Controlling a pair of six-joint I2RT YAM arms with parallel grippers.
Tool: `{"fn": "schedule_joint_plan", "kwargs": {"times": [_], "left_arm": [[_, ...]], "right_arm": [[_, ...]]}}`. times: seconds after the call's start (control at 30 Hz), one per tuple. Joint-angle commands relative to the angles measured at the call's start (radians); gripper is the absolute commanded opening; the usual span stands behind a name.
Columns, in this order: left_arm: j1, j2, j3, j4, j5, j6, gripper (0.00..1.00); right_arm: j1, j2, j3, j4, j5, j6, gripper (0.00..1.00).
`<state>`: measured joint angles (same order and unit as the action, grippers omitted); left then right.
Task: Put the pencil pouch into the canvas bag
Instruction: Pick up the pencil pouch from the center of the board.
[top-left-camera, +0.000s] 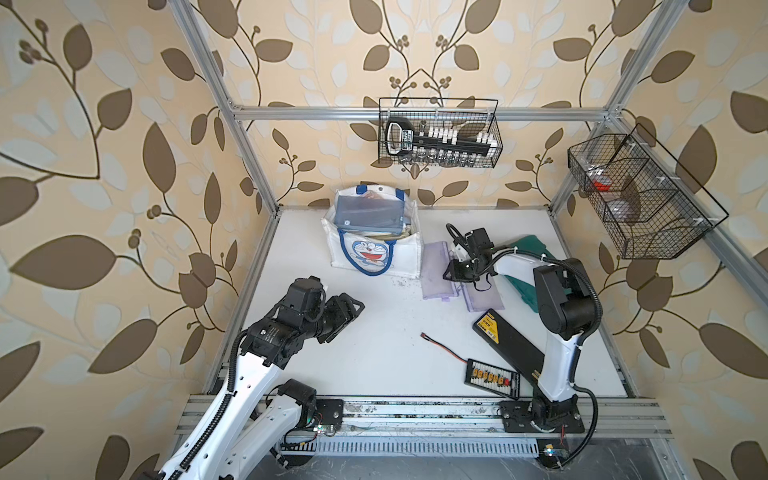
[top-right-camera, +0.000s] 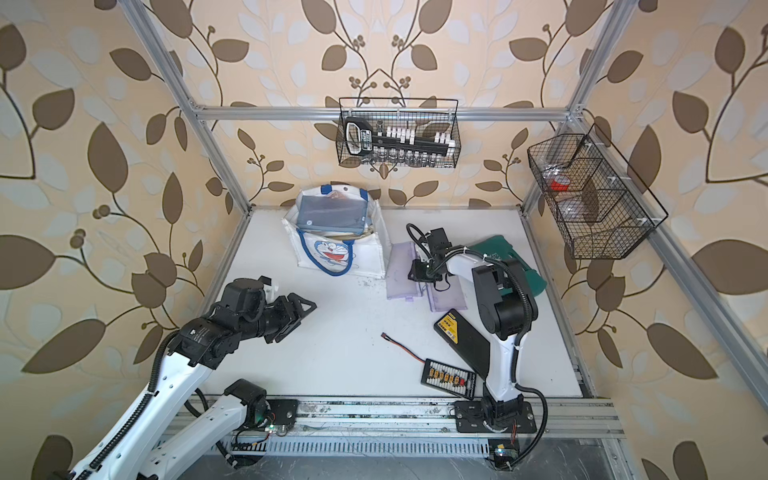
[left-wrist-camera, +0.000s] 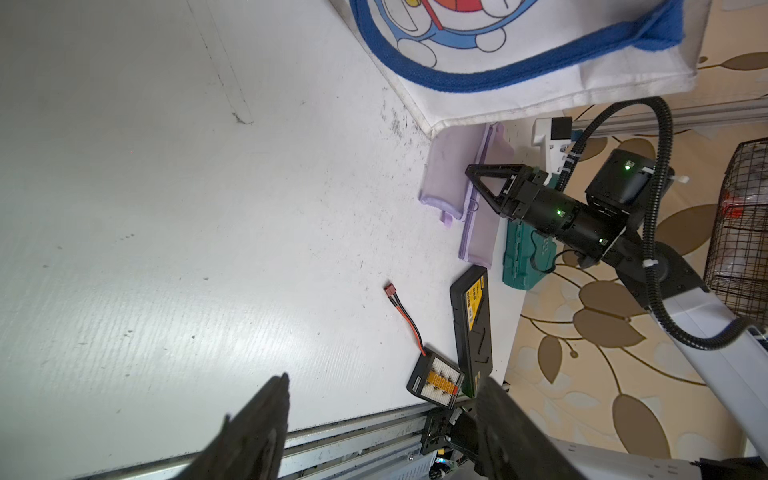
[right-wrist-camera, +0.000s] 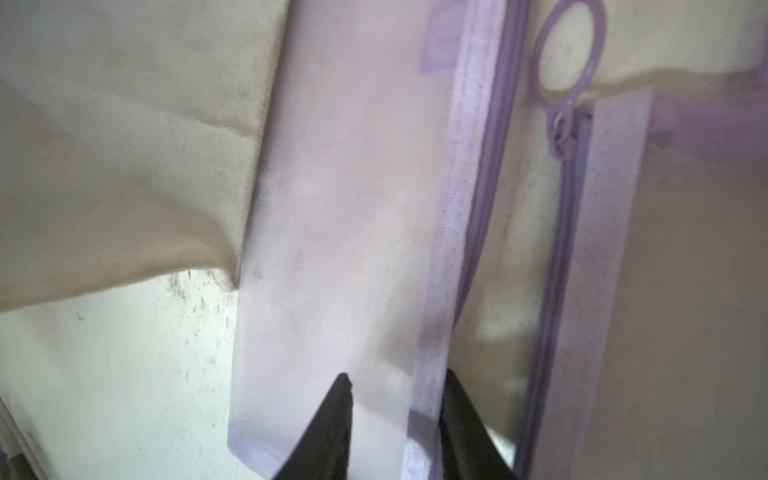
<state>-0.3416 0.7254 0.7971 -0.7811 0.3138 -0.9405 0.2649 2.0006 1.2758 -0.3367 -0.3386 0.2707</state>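
Over the left side of the bench (top-left-camera: 374, 357) the left hand (left-wrist-camera: 384, 380) hovers with its fingers spread, holding nothing. The canvas bag (top-left-camera: 405, 262) stands at the far edge with a grey case (top-left-camera: 370, 214) in its mouth. The purple pencil pouch (top-left-camera: 434, 270) lies flat against the bag's right side. The right hand (right-wrist-camera: 399, 384) straddles its zipper edge with fingers close on either side; I cannot tell whether they pinch it.
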Motion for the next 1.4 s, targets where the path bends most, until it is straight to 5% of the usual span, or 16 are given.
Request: {"fn": "schedule_joint_plan", "kwargs": {"times": [0.0, 0.17, 0.6, 1.03, 1.37], "left_arm": [[-0.008, -0.017, -0.003, -0.003, -0.010, -0.010, 0.72], [-0.008, -0.030, -0.007, -0.015, -0.015, -0.009, 0.72], [-0.008, -0.018, -0.029, 0.009, -0.007, 0.022, 0.72], [-0.029, 0.159, 0.028, 0.232, 0.185, 0.103, 0.86], [-0.129, 0.285, 0.083, 0.511, 0.336, 0.092, 0.89]], "right_arm": [[0.011, 0.050, -0.040, -0.033, 0.013, -0.016, 0.21], [0.013, 0.001, -0.081, -0.020, 0.009, -0.020, 0.00], [0.008, -0.437, -0.295, -0.059, -0.071, -0.037, 0.00], [0.008, -0.753, -0.346, -0.252, -0.081, -0.042, 0.00], [0.021, -0.942, -0.302, -0.334, -0.251, -0.021, 0.00]]}}
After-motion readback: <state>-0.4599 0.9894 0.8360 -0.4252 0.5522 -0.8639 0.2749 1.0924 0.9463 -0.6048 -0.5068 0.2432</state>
